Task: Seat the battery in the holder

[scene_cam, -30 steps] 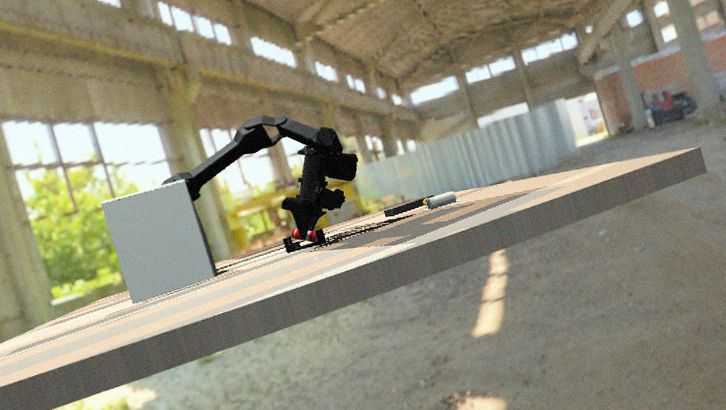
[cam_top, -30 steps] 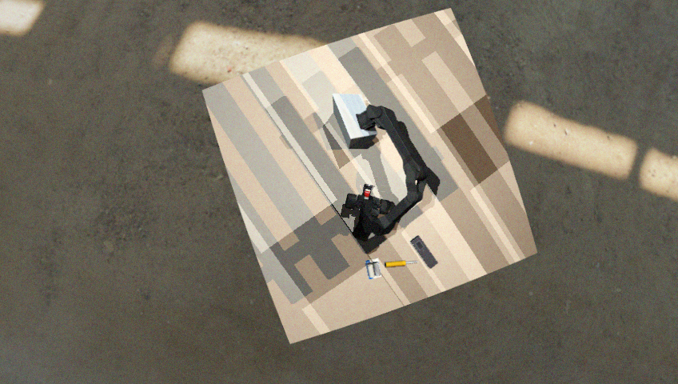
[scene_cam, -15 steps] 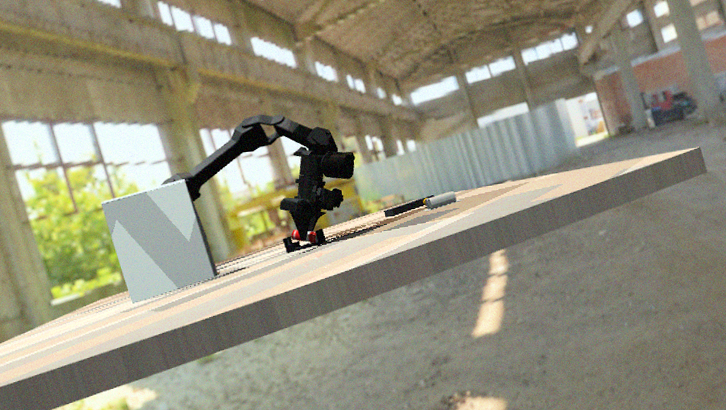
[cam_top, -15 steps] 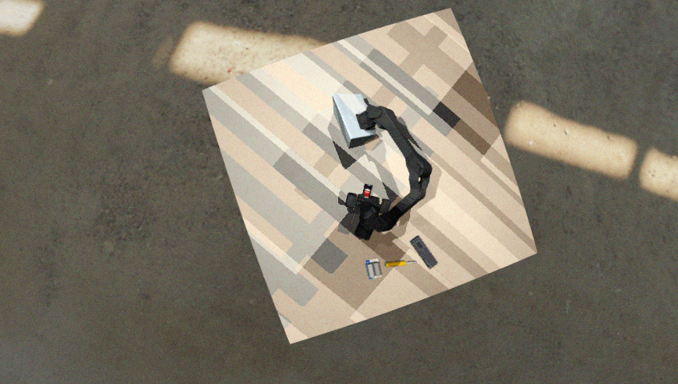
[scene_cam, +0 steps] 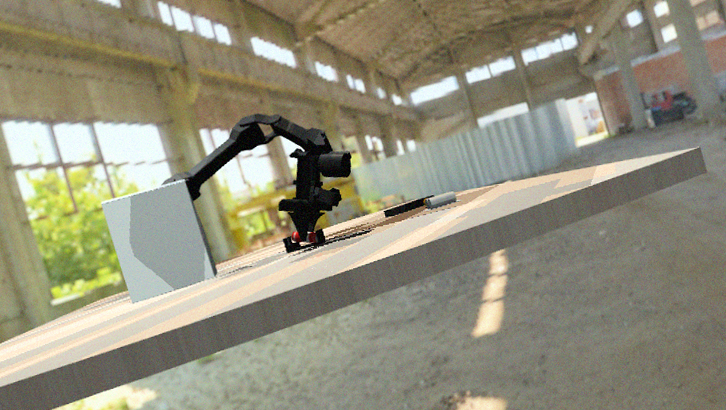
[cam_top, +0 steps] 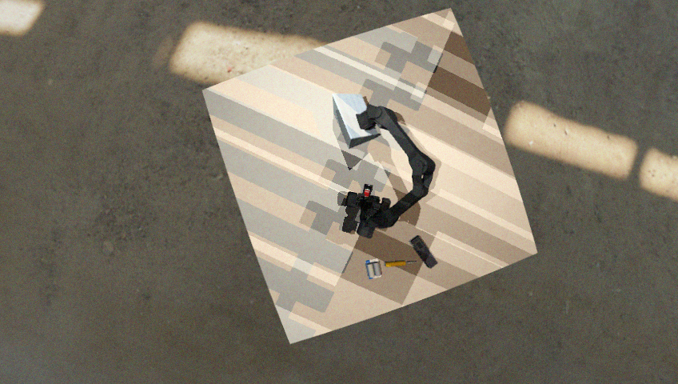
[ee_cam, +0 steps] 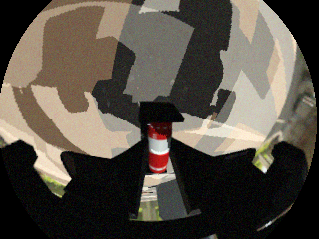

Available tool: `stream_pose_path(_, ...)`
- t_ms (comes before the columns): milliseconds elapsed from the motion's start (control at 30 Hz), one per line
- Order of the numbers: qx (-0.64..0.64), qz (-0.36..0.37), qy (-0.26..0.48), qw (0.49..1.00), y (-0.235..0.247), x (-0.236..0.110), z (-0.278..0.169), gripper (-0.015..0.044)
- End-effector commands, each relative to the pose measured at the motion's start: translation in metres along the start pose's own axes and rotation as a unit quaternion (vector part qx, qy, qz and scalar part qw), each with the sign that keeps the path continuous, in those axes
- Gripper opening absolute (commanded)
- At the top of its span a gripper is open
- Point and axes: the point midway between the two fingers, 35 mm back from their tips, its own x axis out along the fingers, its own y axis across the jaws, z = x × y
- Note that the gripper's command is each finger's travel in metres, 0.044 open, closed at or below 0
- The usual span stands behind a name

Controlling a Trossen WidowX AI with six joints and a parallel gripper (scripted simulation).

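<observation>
Gripper (ee_cam: 159, 159) fingers are closed narrowly on the battery (ee_cam: 159, 147), a red-and-white banded cylinder that runs lengthwise between them in the wrist view, its far end pointing at a small dark block just beyond; whether that block is the holder cannot be told. From the exterior view the gripper (scene_cam: 306, 236) hangs low over the table (scene_cam: 397, 262), red showing at its tips close to the striped surface, though contact with the board cannot be judged. Going left to right in that view: the grey pedestal (scene_cam: 158, 240) stands at the left and carries the arm's base; the arm (scene_cam: 253, 132) rises from its top, climbs to an elbow, then bends sharply down so that the wrist points almost straight at the table. In the top view the pedestal (cam_top: 352, 118) sits toward the far side of the table (cam_top: 266, 157), the arm (cam_top: 418, 166) curves out to the right and hooks back toward the gripper (cam_top: 366, 194) with the battery (cam_top: 366, 192) near the middle. Well apart from it, near the table's lower edge, lie a small blue-and-grey part (cam_top: 373, 269), a yellow-handled screwdriver (cam_top: 396, 262) and a dark bar (cam_top: 423, 251), in that order.
</observation>
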Motion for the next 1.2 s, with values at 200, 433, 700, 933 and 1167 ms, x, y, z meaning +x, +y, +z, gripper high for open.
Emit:
stream_pose_path(200,-0.002,-0.005,-0.027,1.0,-0.0018,0.0031,0.0041,0.0087)
stream_pose_path(433,0.001,-0.006,-0.041,0.999,-0.0016,0.0038,0.0032,0.0087)
stream_pose_path(700,0.003,-0.007,-0.056,0.998,-0.0012,0.0045,0.0019,0.0087)
stream_pose_path(933,0.006,-0.007,-0.069,0.998,-0.0007,0.005,0.0006,0.0087)
stream_pose_path(1167,0.008,-0.007,-0.082,0.997,0.0,0.0058,-0.0008,0.0087)
